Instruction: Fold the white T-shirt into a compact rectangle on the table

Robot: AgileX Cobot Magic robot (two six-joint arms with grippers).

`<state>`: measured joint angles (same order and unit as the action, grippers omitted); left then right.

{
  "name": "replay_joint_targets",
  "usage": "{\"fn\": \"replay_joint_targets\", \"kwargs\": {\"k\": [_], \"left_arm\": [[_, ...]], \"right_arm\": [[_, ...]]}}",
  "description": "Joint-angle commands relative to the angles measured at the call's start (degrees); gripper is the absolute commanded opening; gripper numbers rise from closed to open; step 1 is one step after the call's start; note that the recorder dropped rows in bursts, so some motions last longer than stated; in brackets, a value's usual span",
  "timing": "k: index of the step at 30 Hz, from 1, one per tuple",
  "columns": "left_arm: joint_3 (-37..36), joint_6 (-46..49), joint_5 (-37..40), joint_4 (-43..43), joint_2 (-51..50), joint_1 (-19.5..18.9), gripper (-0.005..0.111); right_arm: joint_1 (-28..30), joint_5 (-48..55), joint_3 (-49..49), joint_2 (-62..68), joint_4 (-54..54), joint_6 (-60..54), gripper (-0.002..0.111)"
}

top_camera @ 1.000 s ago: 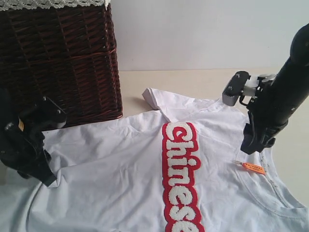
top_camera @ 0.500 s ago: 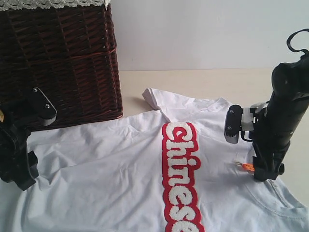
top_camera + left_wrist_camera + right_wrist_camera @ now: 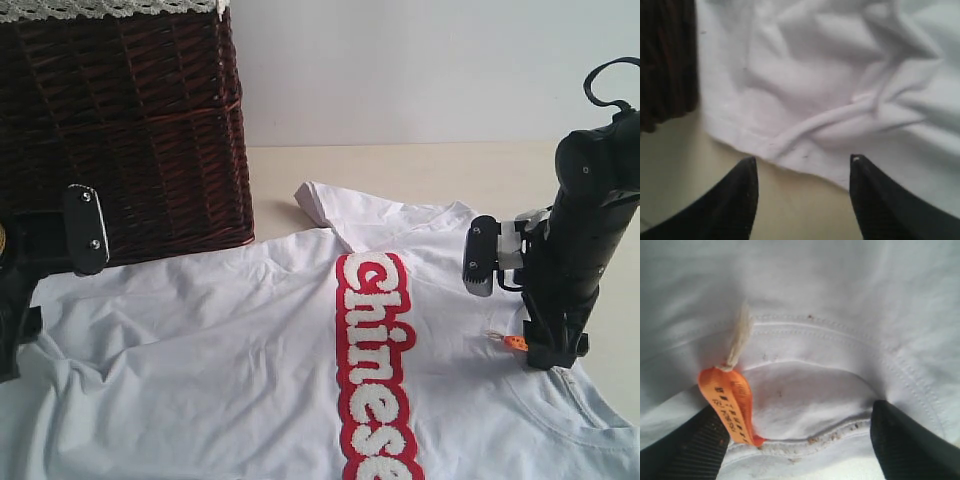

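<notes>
shirt: the white T-shirt (image 3: 230, 340) is spread out on the table (image 3: 420, 170), front side up, red lettering (image 3: 375, 360) running down the chest

basket: dark wicker basket (image 3: 130, 120) sits right behind the shirt, pretty much at its edge

left gripper (image 3: 802, 165): fingers apart, nothing pinched, tips at the edge of the rumpled hem, one of them over the cloth

right gripper (image 3: 800, 425): down at the collar, fingers spread wide with the neckline between them, not clamped

orange tag (image 3: 730, 405): dangling off a bit of string at the collar, right by one finger of the right gripper
</notes>
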<state>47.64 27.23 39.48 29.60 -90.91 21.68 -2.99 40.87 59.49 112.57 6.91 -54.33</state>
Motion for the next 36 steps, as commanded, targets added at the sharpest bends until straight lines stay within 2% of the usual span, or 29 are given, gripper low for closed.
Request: {"fn": "replay_joint_targets", "kwargs": {"k": [1, 8, 10, 14, 15, 17, 19, 23, 29, 32, 36], "left_arm": [[-0.1, -1.3, -3.9, 14.2, -0.7, -0.1, 0.054], [-0.9, -0.4, -9.6, 8.0, -0.7, -1.0, 0.052], [-2.2, 5.0, -9.2, 3.0, -0.8, -2.2, 0.043], [-4.0, 10.0, -13.2, -5.7, -2.0, -6.9, 0.003], [-4.0, 10.2, -14.8, -6.1, -2.4, -8.1, 0.001], [-4.0, 11.9, -17.3, -5.9, -3.0, -9.9, 0.001], [-4.0, 17.8, -18.2, -6.0, -4.1, -11.2, 0.001], [-4.0, 27.5, -18.6, -6.1, -8.6, -11.4, 0.001], [-4.0, 24.7, -28.0, -6.2, -12.8, -11.4, 0.001], [-4.1, 22.2, -27.4, -6.3, -13.2, -11.4, 0.001], [-5.5, 21.9, -15.4, -4.7, -14.5, -11.5, 0.001]], "right_arm": [[0.3, -4.6, -1.0, 3.3, 4.2, 0.6, 0.074], [0.3, -4.8, -1.0, 3.3, 3.8, 0.6, 0.074], [0.3, -4.8, -1.0, 3.3, 3.4, 0.7, 0.074], [0.3, -4.8, -1.0, 3.3, 2.2, 0.7, 0.074], [0.3, -4.6, -1.0, 3.3, 2.1, 0.9, 0.074], [0.3, -4.4, -1.0, 3.3, 2.0, 1.0, 0.074], [0.3, -4.0, -1.0, 3.3, 1.0, 1.0, 0.074], [0.3, -4.0, -1.0, 3.3, 0.7, 1.0, 0.074], [0.3, -4.2, -1.0, 3.3, 0.7, 1.0, 0.074], [0.3, -4.2, -1.0, 3.3, 0.7, 1.0, 0.074], [0.3, -4.2, -1.0, 3.3, -0.2, 1.0, 0.074]]}}
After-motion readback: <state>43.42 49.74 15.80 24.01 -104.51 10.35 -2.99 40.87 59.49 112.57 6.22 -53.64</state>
